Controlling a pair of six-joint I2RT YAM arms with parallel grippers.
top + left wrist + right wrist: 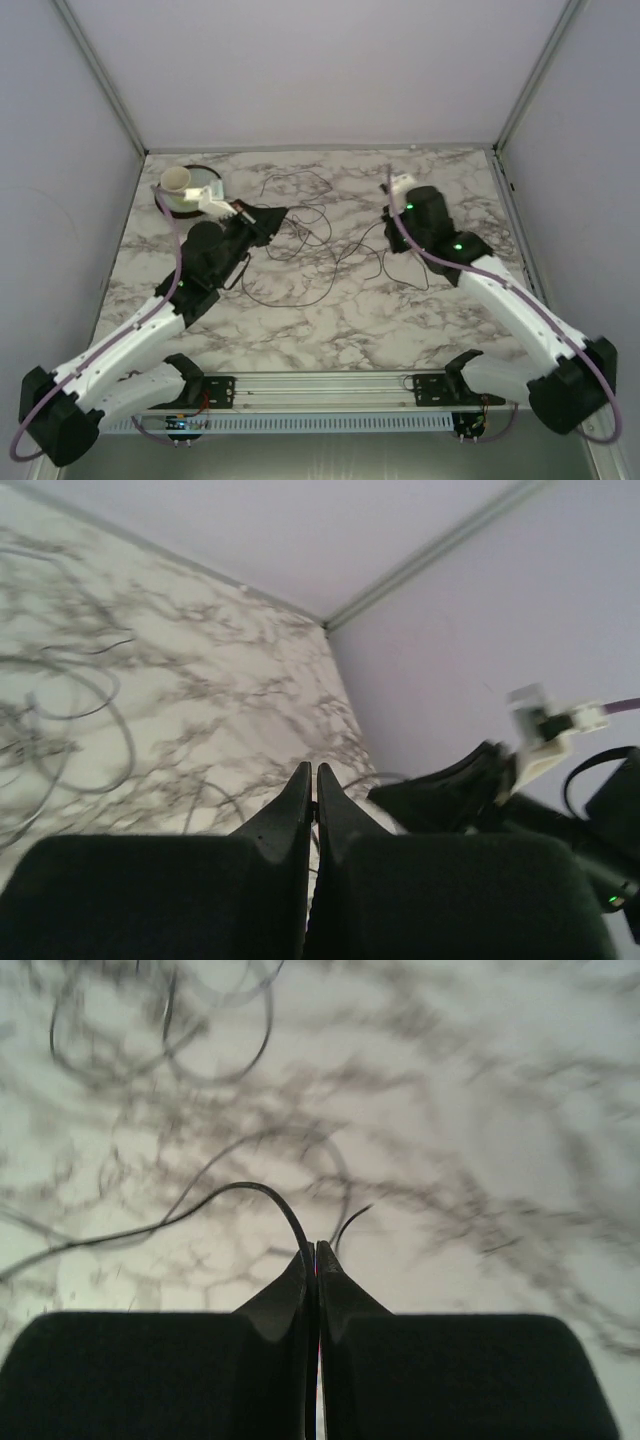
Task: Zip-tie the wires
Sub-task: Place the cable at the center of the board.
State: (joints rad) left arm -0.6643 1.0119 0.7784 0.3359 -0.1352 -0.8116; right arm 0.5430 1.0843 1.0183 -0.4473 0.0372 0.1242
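Overhead, the wires [308, 228] sprawl in loose loops across the middle of the marble counter [340, 330], between the two arms. The left tool [280, 213] lies at the tangle's left edge and the right tool [390, 228] at its right edge. A dark-rimmed dish [197, 168] sits in the far left corner. No zip tie can be picked out here, so the step in hand reads as gathering the loops into one bundle first.

From the left wrist, the left tool's fingertips [295, 792] are pressed together with nothing visible between them, and the loops lie off to their left on the counter. This tool will need to open wide before it can collect anything. It should also come in low, since such thin wire slips under a pad easily.

From the right wrist, the right tool is clamped narrow, and one strand [228, 1188] arcs straight into its tips, seemingly pinched there. Pulling slowly toward the left arm should draw the loops together without the strand sliding free.
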